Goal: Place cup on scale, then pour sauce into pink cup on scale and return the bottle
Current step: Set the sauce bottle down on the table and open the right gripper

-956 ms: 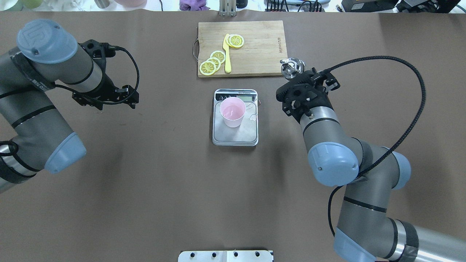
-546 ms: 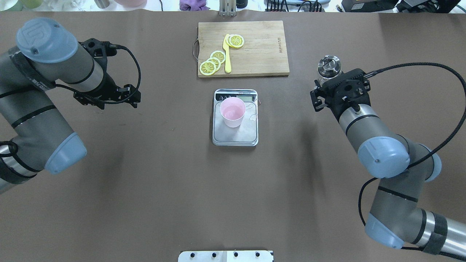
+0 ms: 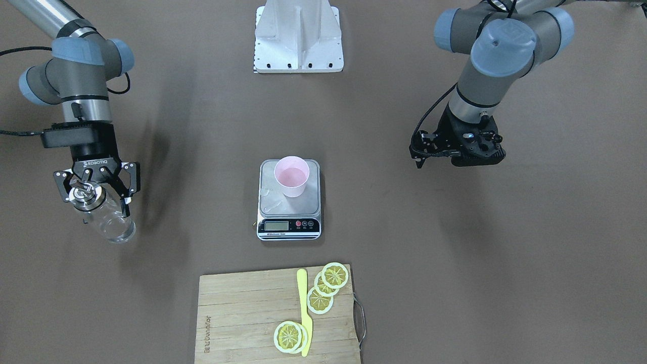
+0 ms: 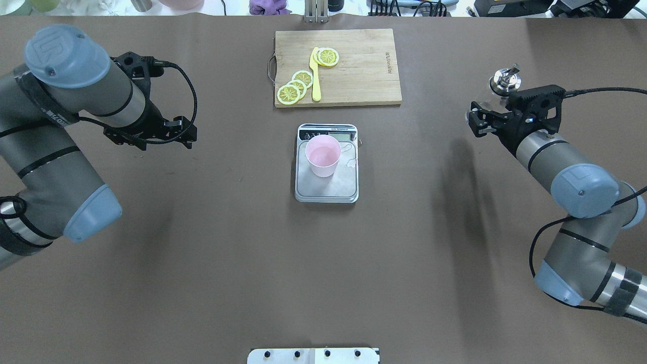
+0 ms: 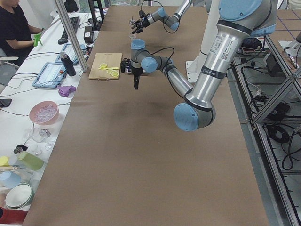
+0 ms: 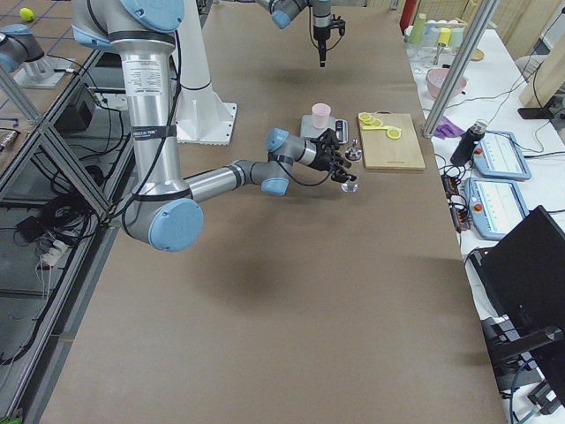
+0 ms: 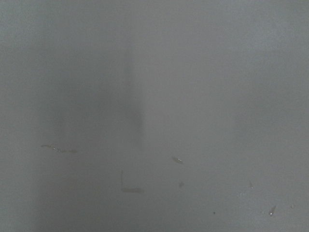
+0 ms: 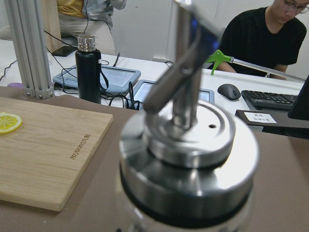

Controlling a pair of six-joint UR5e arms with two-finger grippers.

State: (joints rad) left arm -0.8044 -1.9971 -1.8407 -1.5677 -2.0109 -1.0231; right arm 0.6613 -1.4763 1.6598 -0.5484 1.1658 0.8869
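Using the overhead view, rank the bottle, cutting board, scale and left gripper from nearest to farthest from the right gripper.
1. bottle, held by the right gripper, at the table's right side.
2. cutting board, at the far edge, centre.
3. scale, at the table's centre, under the cup.
4. left gripper, at the far left side.

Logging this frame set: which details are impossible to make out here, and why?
Reading on the small steel kitchen scale: too small in front-facing and overhead views.
Fill of the clear glass bottle with silver pourer cap: right wrist view is blurred and cuts off its body.
Sauce level in the pale pink plastic cup: too small.
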